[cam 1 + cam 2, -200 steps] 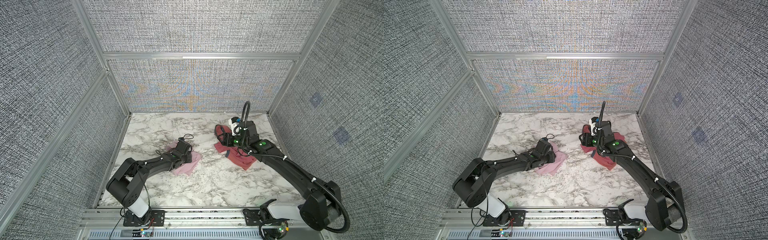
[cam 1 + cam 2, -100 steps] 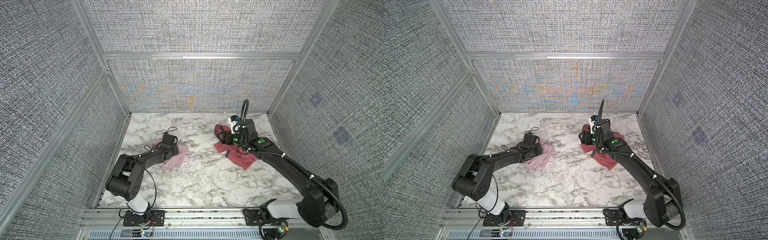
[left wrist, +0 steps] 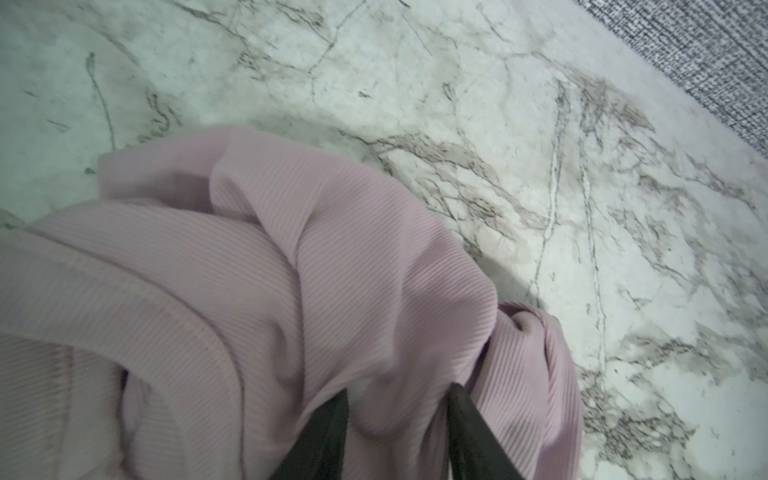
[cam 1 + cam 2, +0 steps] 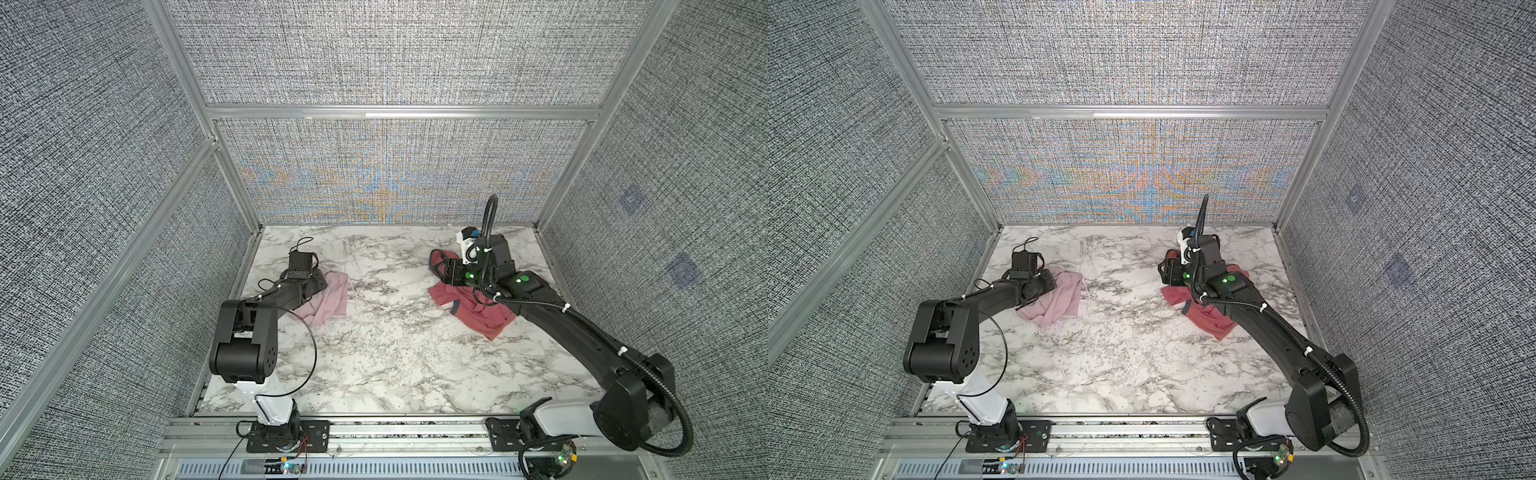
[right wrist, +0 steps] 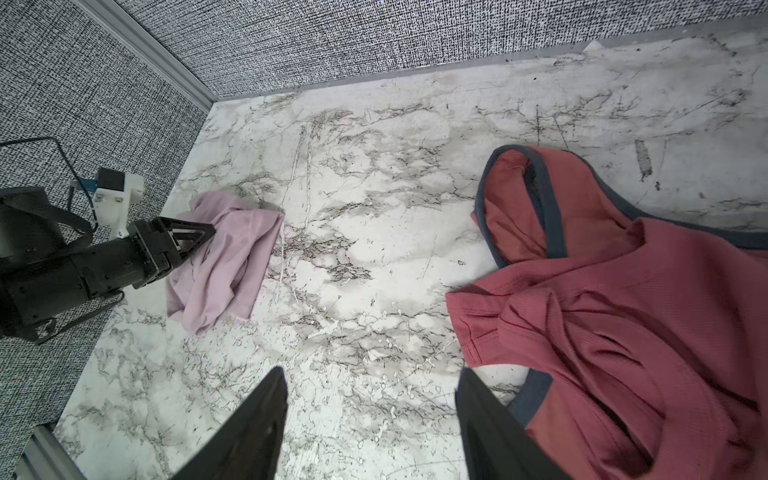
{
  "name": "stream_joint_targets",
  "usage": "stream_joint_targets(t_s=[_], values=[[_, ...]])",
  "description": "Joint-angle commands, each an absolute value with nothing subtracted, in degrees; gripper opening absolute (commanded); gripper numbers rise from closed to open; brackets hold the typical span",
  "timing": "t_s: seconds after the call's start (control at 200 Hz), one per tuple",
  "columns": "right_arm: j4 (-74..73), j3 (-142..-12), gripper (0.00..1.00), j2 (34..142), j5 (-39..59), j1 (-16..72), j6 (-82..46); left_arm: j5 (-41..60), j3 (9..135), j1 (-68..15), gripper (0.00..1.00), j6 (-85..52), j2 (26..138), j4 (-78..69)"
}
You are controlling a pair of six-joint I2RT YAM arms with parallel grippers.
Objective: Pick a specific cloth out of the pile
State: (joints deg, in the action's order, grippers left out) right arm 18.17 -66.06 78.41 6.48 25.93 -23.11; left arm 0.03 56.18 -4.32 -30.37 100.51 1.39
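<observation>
The pale pink cloth (image 4: 332, 301) (image 4: 1061, 301) (image 3: 291, 270) (image 5: 226, 257) lies crumpled on the marble table at the left, well apart from the coral-red garment. My left gripper (image 4: 323, 283) (image 4: 1054, 283) (image 3: 397, 390) (image 5: 208, 232) is part open at the cloth, with ribbed fabric bunched between its fingers. What is left of the pile is the coral-red garment (image 4: 478, 311) (image 4: 1208, 320) (image 5: 623, 311) with grey-blue trim, at the right. My right gripper (image 4: 446, 272) (image 4: 1166, 272) (image 5: 370, 374) hangs open over bare marble at the garment's left edge, holding nothing.
The marble table (image 4: 395, 340) (image 4: 1121, 353) is walled by grey fabric panels (image 4: 386, 166) on three sides. The left arm lies close along the left wall (image 5: 83, 104). A metal rail (image 4: 374, 428) runs along the front edge.
My left gripper has dragged the pink cloth leftward and toward the back, farther from the red garment. The right arm has stayed almost still.
</observation>
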Motion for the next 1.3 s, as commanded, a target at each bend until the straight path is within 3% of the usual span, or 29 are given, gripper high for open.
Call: stream_joint_targets(t_s=[0.0, 0.285, 0.44, 0.635, 0.845, 0.936, 1.296], values=[[19.0, -66.4, 0.66, 77.8, 5.6, 26.0, -22.9, 0.4, 57.1, -2.4, 0.43, -28.8, 101.5, 0.1], [18.0, -65.2, 0.66, 75.4, 5.6, 25.9, -22.2, 1.6, 57.4, 0.1, 0.43, -28.4, 98.6, 0.0], [17.8, -64.4, 0.66, 73.0, 1.9, 25.5, -20.0, 3.2, 53.8, -0.4, 0.43, -27.2, 91.0, -1.0], [15.8, -61.7, 0.67, 68.6, -7.2, 23.9, -15.8, -1.9, 49.1, -2.4, 0.44, -21.6, 77.8, -3.4], [6.6, -50.7, 0.71, 62.8, -20.8, 21.5, -10.7, -3.4, 39.6, -2.5, 0.51, -11.6, 68.0, -16.7], [2.1, -45.4, 0.73, 61.2, -24.3, 19.9, -10.0, -3.8, 36.7, -2.5, 0.59, -9.4, 67.6, -21.7], [-20.8, -25.1, 0.73, 57.6, -33.3, 14.9, -7.3, -5.5, 26.2, -2.5, 0.62, -6.2, 69.6, -40.6]])
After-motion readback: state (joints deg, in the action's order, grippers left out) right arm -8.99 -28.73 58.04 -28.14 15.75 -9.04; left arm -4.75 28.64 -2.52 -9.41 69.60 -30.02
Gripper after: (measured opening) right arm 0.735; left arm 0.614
